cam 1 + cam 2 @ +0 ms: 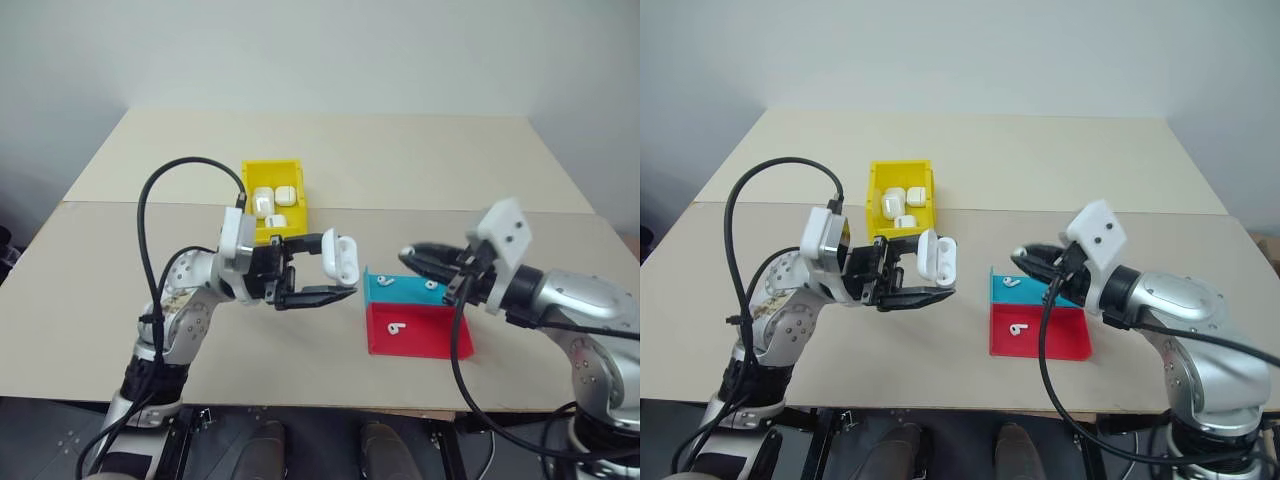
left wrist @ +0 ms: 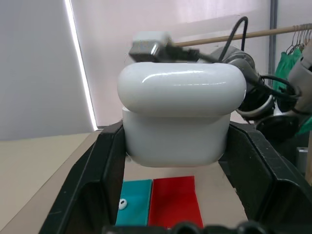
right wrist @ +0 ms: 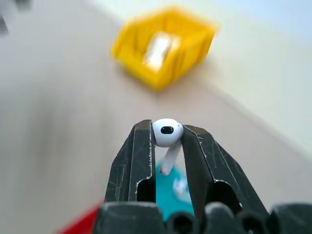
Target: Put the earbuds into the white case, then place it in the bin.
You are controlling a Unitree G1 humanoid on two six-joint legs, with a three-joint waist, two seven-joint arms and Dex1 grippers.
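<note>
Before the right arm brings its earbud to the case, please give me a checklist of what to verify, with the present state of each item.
1. Earbud pinched in right tool: ok, head between the tips, stem hanging down.
2. Case held by left tool: ok, raised above the table.
3. Case lid open: ok.
4. Gap between the two tools: ok, apart.
5. Earbuds left on the trays: two on the blue tray, one on the red tray.
6. Bin has room: cannot tell, several cases already inside.
</note>
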